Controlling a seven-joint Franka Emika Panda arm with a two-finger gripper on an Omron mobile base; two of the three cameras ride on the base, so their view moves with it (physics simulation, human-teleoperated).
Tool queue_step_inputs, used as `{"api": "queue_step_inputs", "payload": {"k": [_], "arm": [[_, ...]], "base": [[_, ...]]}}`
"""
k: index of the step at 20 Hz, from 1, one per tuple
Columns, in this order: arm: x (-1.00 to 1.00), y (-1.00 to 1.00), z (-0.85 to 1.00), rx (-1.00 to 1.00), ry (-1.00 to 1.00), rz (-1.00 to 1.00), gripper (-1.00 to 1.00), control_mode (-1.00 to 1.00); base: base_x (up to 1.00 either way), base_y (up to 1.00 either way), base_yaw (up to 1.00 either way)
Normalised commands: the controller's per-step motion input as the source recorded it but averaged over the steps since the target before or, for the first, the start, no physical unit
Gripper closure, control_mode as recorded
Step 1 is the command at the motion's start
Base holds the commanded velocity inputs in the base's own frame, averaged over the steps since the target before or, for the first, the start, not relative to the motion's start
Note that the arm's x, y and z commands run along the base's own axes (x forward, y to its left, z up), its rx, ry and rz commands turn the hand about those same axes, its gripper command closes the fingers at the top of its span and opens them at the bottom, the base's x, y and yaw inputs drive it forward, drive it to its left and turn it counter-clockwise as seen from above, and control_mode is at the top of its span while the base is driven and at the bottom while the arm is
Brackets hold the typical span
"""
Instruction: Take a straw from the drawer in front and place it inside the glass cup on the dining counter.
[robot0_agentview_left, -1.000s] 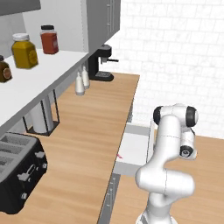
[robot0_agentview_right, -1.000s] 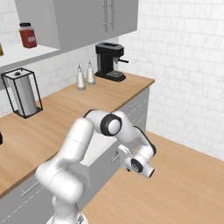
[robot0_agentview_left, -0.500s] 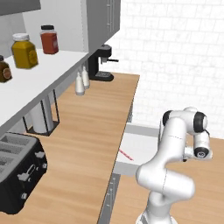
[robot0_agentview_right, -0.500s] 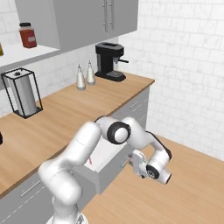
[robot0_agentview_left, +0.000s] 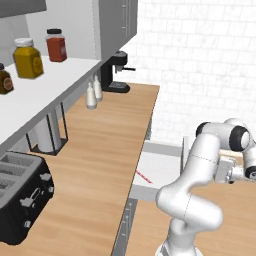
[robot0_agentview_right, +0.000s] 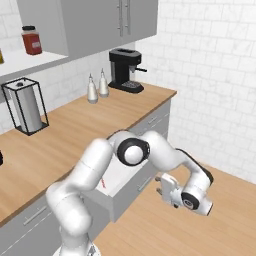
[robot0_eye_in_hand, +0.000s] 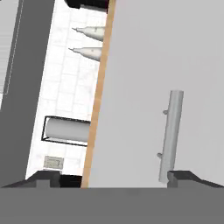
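The wide shallow pale-grey drawer (robot0_agentview_left: 160, 167) stands pulled out from the wooden-topped desk (robot0_agentview_left: 100, 165); the thin red-pink straw (robot0_agentview_left: 143, 176) lies inside near its left edge, untouched; the hand (robot0_agentview_right: 167, 189) hangs off the drawer front, facing its slim bar handle (robot0_eye_in_hand: 170, 135), fingers spread wide, holding nothing; grasping and delivering the straw remain.

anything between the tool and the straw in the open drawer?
Yes. The tool hangs outside the pulled-out pale grey drawer, jaws open, facing its flat front and slim bar handle. That front panel stands between it and the thin red-pink straw lying on the drawer floor; from above the straw is uncovered.
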Motion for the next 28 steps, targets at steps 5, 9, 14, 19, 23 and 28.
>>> {"api": "queue_step_inputs", "payload": {"k": [5,9,14,19,23,28], "arm": [[-0.04,0.67,1.0,-0.39,-0.01,0.0,-1.0,-1.0],[0.04,0.78,1.0,-0.45,0.01,0.0,-1.0,-1.0],[0.1,0.8,0.96,-0.39,0.16,0.0,-1.0,-1.0],[0.41,0.73,0.31,-0.29,0.37,0.0,-1.0,-1.0],[0.47,0.55,-0.11,-0.27,0.4,0.0,-1.0,-1.0],[0.28,0.18,-0.5,-0.32,0.23,0.0,-1.0,-1.0]], "base": [[0.0,0.0,0.0],[0.0,0.0,0.0],[0.0,0.0,0.0],[0.0,0.0,0.0],[0.0,0.0,0.0],[0.0,0.0,0.0]]}}
